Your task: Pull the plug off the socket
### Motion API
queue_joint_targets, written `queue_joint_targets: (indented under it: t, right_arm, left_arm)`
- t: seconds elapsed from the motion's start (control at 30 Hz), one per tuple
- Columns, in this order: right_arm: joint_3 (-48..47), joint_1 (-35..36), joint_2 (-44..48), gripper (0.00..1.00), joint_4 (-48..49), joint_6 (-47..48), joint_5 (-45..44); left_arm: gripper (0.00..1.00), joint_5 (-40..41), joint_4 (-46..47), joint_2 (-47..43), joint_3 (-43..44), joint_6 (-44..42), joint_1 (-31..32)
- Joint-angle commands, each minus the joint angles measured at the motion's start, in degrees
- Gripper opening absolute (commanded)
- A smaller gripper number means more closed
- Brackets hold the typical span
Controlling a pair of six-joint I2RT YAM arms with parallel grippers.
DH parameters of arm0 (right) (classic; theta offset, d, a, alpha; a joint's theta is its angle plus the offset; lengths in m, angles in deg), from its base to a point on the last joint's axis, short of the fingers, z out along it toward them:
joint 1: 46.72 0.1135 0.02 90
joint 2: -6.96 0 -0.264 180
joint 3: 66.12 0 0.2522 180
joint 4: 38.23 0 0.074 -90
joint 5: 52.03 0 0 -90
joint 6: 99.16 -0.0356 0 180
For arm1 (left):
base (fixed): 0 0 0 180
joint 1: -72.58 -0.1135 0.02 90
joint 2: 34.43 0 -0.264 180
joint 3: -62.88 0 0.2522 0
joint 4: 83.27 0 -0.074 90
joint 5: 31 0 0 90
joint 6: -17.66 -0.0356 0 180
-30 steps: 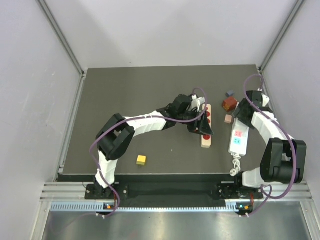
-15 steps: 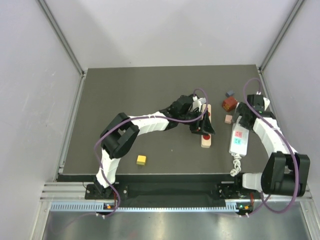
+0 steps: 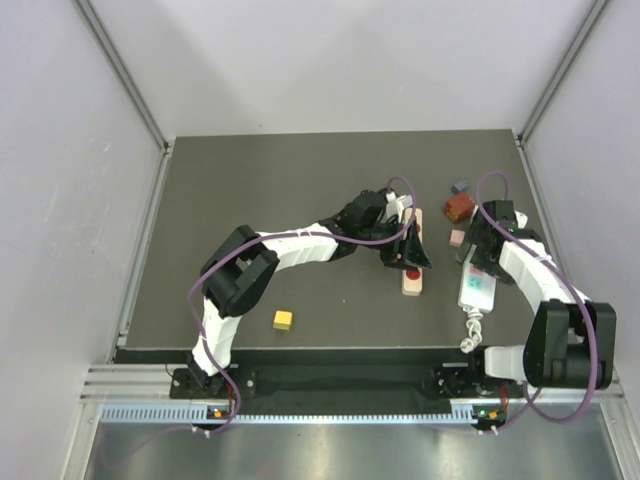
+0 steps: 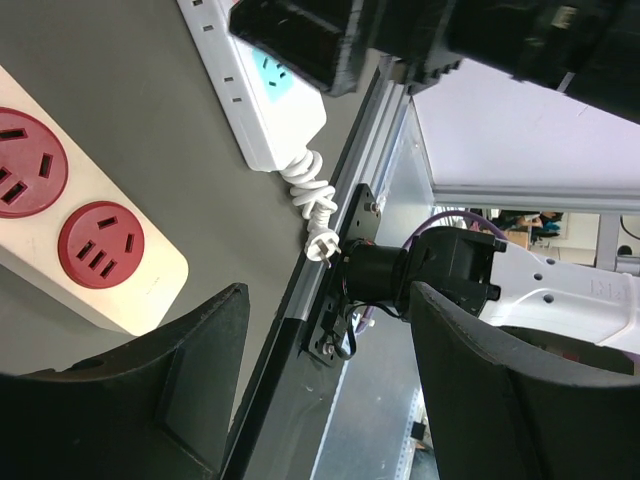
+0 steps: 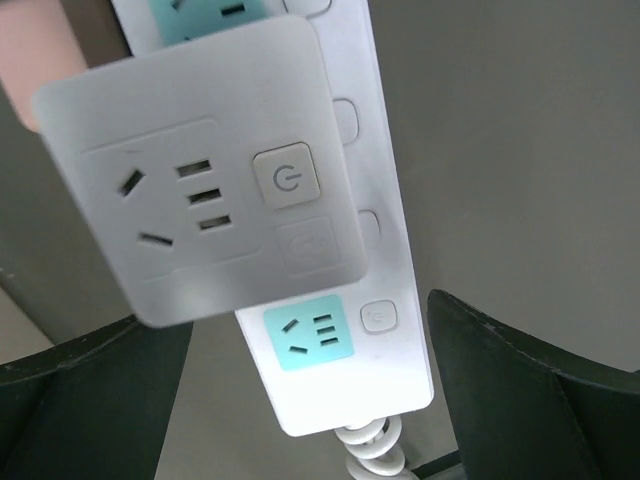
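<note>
A yellow cube [image 3: 283,320] lies alone on the dark counter [image 3: 250,200], near the front edge in the top view. At its 2 o'clock the left gripper [image 3: 408,258] hangs over a cream strip [image 3: 411,282] with red sockets. In the left wrist view its fingers [image 4: 180,400] stand apart with nothing between them, and two red sockets [image 4: 98,245] show at their 10 o'clock.

At the cream strip's 3 o'clock lies the white strip [image 3: 475,290], running near to far. Its coiled cord [image 3: 470,330] trails off at 6 o'clock toward the counter's edge. The right gripper [image 3: 478,255] sits over the white strip's far end and hides the plug in the top view. A pink block [image 3: 456,238] lies just beside that gripper at 10 o'clock. A brown block [image 3: 459,207] and a small dark block [image 3: 459,187] lie farther out at 11 o'clock.

In the right wrist view the plug [image 5: 200,170] is a white square adapter, tilted and overlapping the strip. Its face carries socket holes and a button [image 5: 287,178] marked with the power symbol. The fainter button below is too blurred to read. A teal socket [image 5: 315,335] sits on the strip at the plug's 5 o'clock. The right gripper's fingers [image 5: 540,390] are spread wide. The plug lies at 11 o'clock from their midpoint and touches neither finger. Whether its pins are seated cannot be told.
</note>
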Motion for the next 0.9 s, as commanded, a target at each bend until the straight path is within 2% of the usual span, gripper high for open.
queue_joint_targets:
  t: [0.0, 0.07, 0.37, 0.57, 0.77, 0.87]
  right_arm:
    - [0.12, 1.23, -2.62, 0.98, -0.45, -1.43, -0.24]
    - [0.73, 1.49, -2.62, 0.94, -0.36, -1.78, -1.29]
    - [1.26, 1.5, -5.34, 0.9, -0.36, -2.67, -3.32]
    - [1.09, 1.49, -5.96, 0.74, 0.17, -2.76, -3.24]
    - [0.74, 1.49, -7.45, 0.75, 0.26, -2.14, -2.18]
    - [0.38, 1.49, -8.5, 0.84, 0.52, -1.79, -1.83]
  left_arm:
    - [0.7, -1.2, 3.47, -1.89, 0.53, -0.09, 0.05]
    - [0.7, -1.2, 3.73, -1.89, 0.18, 0.0, 0.05]
    - [0.7, -2.08, 5.49, 0.3, 2.54, 2.28, 0.05]
    - [0.68, -1.21, 6.02, 3.11, 5.53, 3.33, 0.05]
    - [0.66, -1.2, 12.16, 8.91, 10.19, 10.52, 0.05]
    - [0.65, -1.29, 14.63, 11.55, 12.91, 13.69, -0.12]
